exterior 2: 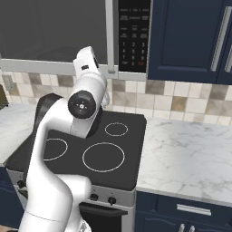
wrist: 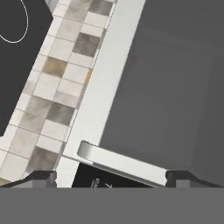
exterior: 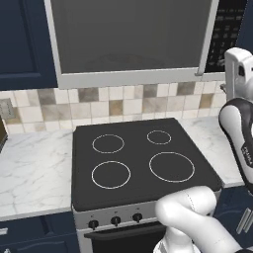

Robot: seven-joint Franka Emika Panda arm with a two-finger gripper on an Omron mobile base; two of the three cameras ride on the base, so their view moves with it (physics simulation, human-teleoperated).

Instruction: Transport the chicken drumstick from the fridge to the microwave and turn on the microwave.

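Note:
The microwave (exterior: 128, 34) hangs above the stovetop with its dark glass door (wrist: 170, 87) closed. Its black button panel (exterior 2: 134, 34) is on the right side. A pale bar handle (wrist: 122, 161) runs along the door edge beside the panel. My gripper (wrist: 111, 177) is open, and its two dark fingertips (wrist: 43, 178) stand wide apart in front of the microwave, still short of the handle, holding nothing. In the right base view the white hand (exterior 2: 88, 61) is raised just left of the handle (exterior 2: 110, 41). The chicken drumstick and the fridge are out of view.
A black four-ring stovetop (exterior: 141, 160) lies directly below, with knobs on its front. Marble counters (exterior 2: 186, 154) flank it on both sides. A tiled backsplash (exterior: 113, 104) runs behind. Dark blue cabinets (exterior 2: 190, 41) hang to the right of the microwave.

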